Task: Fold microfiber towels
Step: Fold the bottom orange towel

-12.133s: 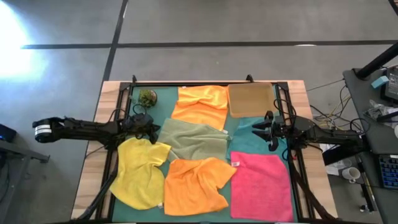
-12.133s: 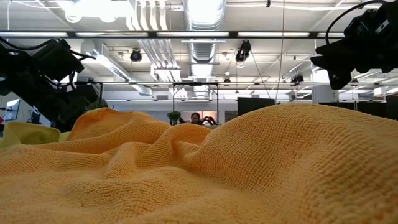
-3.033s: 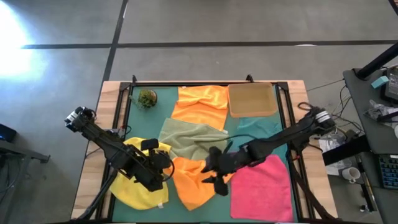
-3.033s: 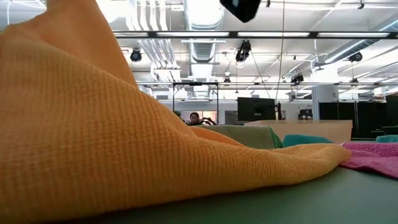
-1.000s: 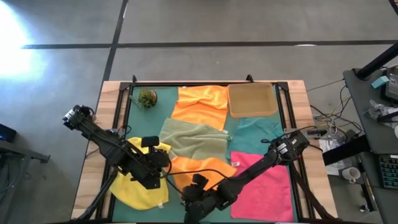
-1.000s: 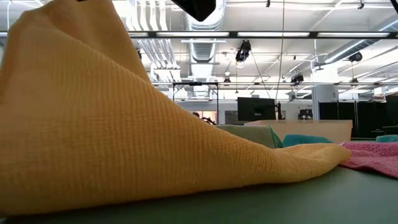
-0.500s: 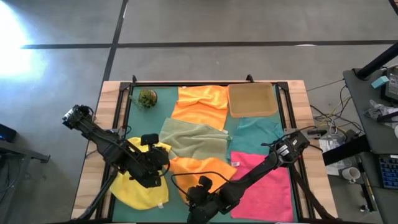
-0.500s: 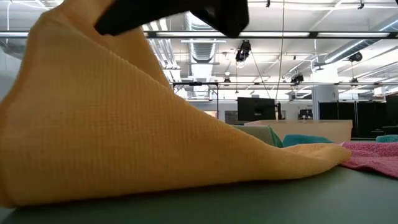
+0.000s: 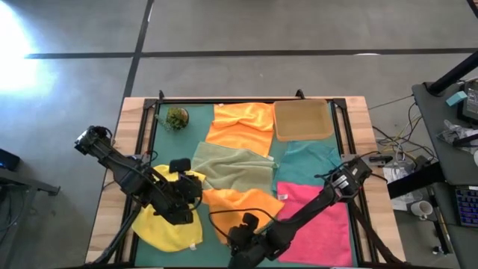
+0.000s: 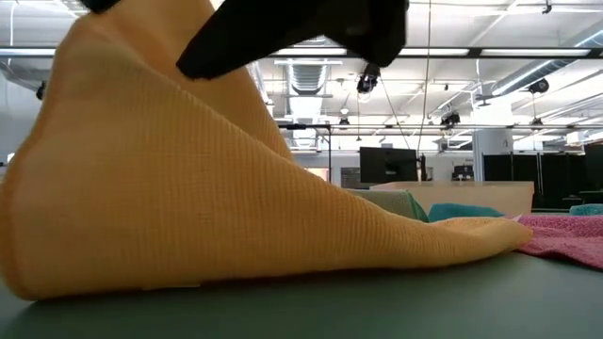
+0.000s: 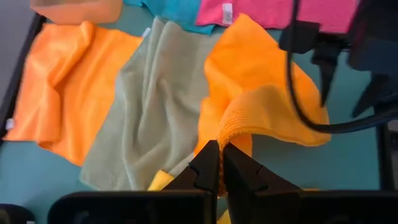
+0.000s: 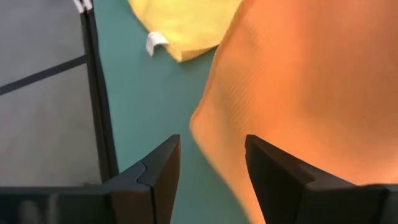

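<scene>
Near orange towel (image 9: 243, 203): left pincer (image 11: 219, 163) pinches 1 lifted edge; right pincer (image 12: 208, 168), spread, has slid along to its free corner. Fold under way, unfinished.

A grey concrete floor (image 9: 246, 30) with dark seam lines surrounds the wooden tabletop (image 9: 127, 112), and a bright glare falls at one corner. A cluttered desk (image 9: 455, 142) with cables stands beside it. Across the room, ceiling ducts (image 10: 311, 24), strip lights (image 10: 471, 52) and a dark monitor (image 10: 382, 165) show.
</scene>
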